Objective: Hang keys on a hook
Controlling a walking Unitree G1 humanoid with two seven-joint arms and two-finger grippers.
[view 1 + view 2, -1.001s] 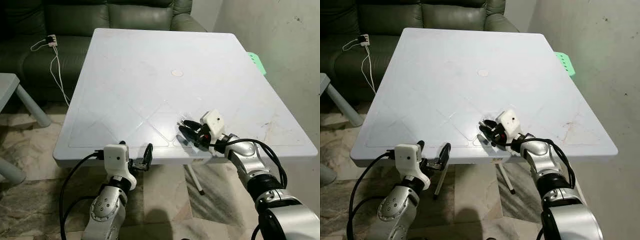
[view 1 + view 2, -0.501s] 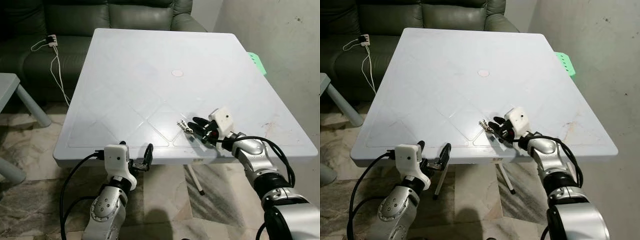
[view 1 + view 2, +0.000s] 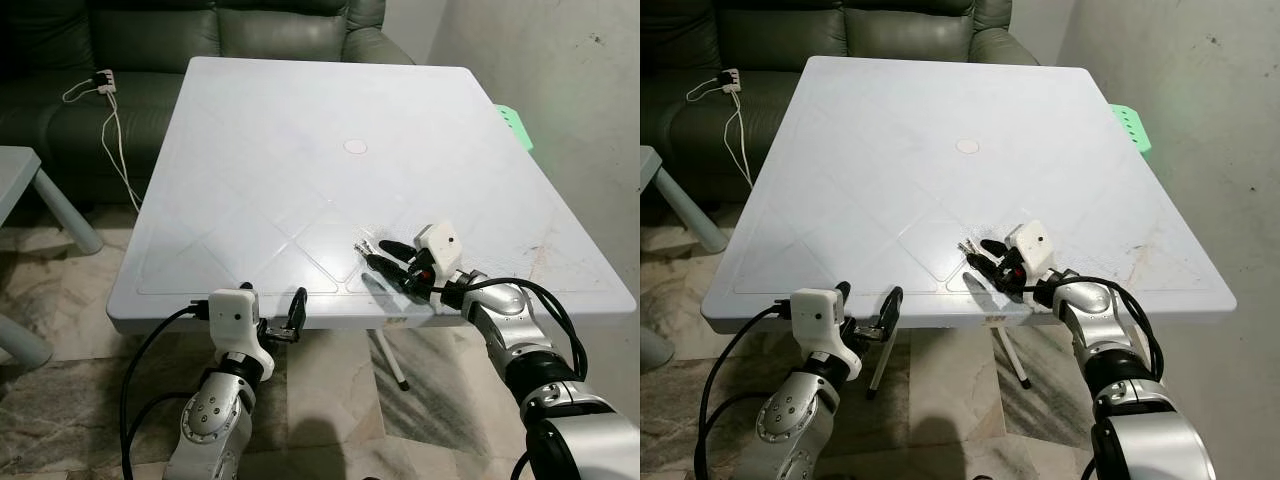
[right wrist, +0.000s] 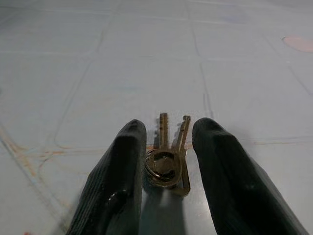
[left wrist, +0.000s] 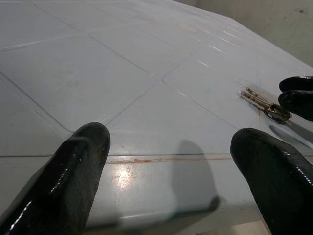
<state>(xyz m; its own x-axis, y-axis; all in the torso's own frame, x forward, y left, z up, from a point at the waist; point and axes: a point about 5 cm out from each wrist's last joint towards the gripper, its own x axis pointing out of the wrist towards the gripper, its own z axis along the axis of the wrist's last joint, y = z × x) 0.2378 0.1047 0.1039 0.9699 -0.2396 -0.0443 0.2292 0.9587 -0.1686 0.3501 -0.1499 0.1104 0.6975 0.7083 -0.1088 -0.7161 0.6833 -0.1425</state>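
A small bunch of brass keys (image 4: pixel 168 156) on a ring lies flat on the white table (image 3: pixel 300 120), near the middle of its front edge. My right gripper (image 3: pixel 383 258) rests low over the table and points left. It is open, its two black fingers (image 4: pixel 122 171) close on either side of the key ring. The key blades (image 3: pixel 362 247) stick out past the fingertips. My left gripper (image 3: pixel 278 318) hangs open at the table's front edge, holding nothing. From the left wrist view the keys (image 5: pixel 261 100) lie far off beside the right fingertips.
A round pinkish mark (image 3: pixel 354 146) sits mid-table. A dark green sofa (image 3: pixel 150 40) with a white charger cable (image 3: pixel 105 110) stands behind. A green stool (image 3: pixel 512 122) is beside the right wall, a small pale table (image 3: pixel 15 170) at the left. The floor is marble.
Half a second ago the right gripper sat further right with the keys at its fingertips. It has slid back left, so its fingers now flank the key ring. The left arm is still.
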